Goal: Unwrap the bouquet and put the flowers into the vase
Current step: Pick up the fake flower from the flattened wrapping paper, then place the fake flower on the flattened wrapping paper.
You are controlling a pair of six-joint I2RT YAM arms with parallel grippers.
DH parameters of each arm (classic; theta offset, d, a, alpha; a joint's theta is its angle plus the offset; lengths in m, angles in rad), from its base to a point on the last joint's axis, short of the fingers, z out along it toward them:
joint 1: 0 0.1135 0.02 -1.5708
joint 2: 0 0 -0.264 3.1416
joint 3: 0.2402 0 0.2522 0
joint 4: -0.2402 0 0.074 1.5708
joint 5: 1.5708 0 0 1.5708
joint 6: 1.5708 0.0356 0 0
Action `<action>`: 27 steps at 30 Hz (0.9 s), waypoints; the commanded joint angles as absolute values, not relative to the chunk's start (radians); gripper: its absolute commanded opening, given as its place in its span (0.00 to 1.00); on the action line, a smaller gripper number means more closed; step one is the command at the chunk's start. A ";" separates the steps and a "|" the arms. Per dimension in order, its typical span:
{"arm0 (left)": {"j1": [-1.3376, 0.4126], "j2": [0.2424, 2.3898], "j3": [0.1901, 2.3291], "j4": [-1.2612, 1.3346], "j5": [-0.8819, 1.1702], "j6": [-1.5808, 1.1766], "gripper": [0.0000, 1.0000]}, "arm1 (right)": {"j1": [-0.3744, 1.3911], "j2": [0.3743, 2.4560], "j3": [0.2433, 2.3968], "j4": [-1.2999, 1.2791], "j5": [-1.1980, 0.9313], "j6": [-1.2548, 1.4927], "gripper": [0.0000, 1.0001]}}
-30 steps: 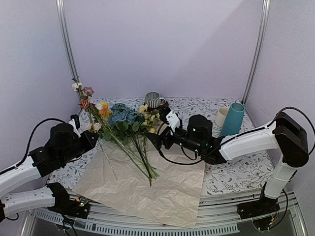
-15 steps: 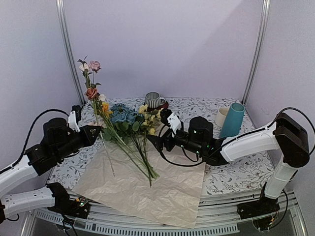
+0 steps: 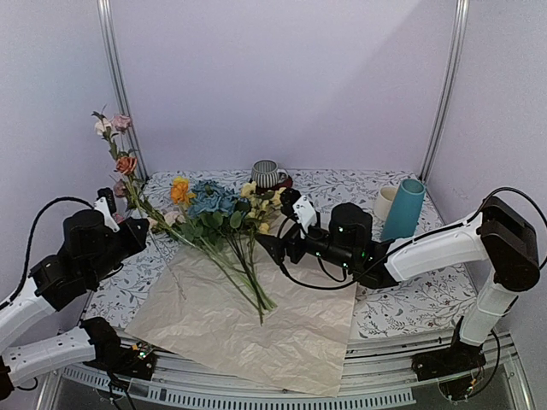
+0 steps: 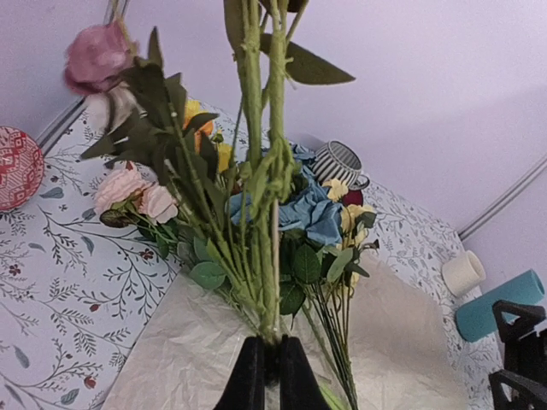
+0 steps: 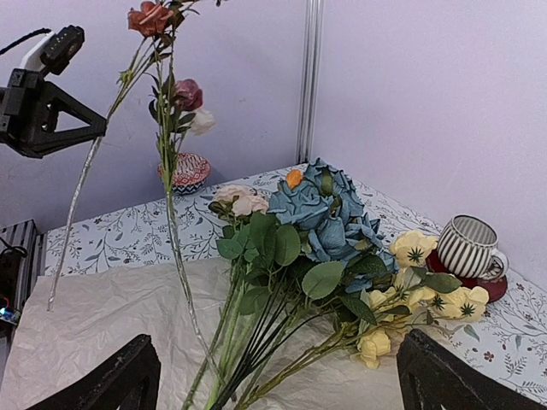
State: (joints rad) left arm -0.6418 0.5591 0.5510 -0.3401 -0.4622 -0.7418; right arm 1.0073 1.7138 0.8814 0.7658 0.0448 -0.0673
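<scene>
The bouquet's peach paper (image 3: 248,316) lies spread flat, with the flowers (image 3: 224,213) lying loose on it, blue, yellow and orange heads toward the back. My left gripper (image 3: 144,227) is shut on one sprig's green stems (image 4: 267,256), held up at the left with pink and orange blooms (image 3: 115,128) high against the wall. My right gripper (image 3: 272,224) hovers open just right of the lying flowers (image 5: 325,213), nothing between its fingers (image 5: 120,380). The teal vase (image 3: 403,207) stands upright at the back right.
A cream mug (image 3: 385,202) stands just left of the vase. A striped grey cup (image 3: 267,173) sits on a red coaster behind the flowers. A red patterned bowl (image 4: 15,166) is at the far left. Metal posts (image 3: 115,77) frame the back corners.
My left gripper has drawn back to the left and tilted the held sprig, so its blooms swung up and then leftward. The right arm has stayed still.
</scene>
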 commanded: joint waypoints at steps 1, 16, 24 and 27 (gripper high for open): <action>-0.633 0.504 0.583 -0.349 -0.495 -0.723 0.02 | 1.004 1.683 0.874 0.768 0.043 -0.057 0.99; -0.633 0.590 0.522 -0.095 -0.113 -0.682 0.04 | 1.003 1.674 0.869 0.757 0.025 -0.032 0.99; -0.633 0.680 0.422 0.081 0.031 -0.773 0.04 | 1.004 1.663 0.860 0.753 0.018 -0.023 0.99; -0.632 0.734 0.384 0.156 0.078 -0.806 0.04 | 1.003 1.664 0.860 0.750 0.009 -0.018 0.99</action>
State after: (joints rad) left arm -0.6403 0.6807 0.4297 0.0219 -0.0189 -0.7521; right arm 1.0073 1.6939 0.8734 0.7601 0.0299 -0.0372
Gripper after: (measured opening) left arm 0.045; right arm 0.988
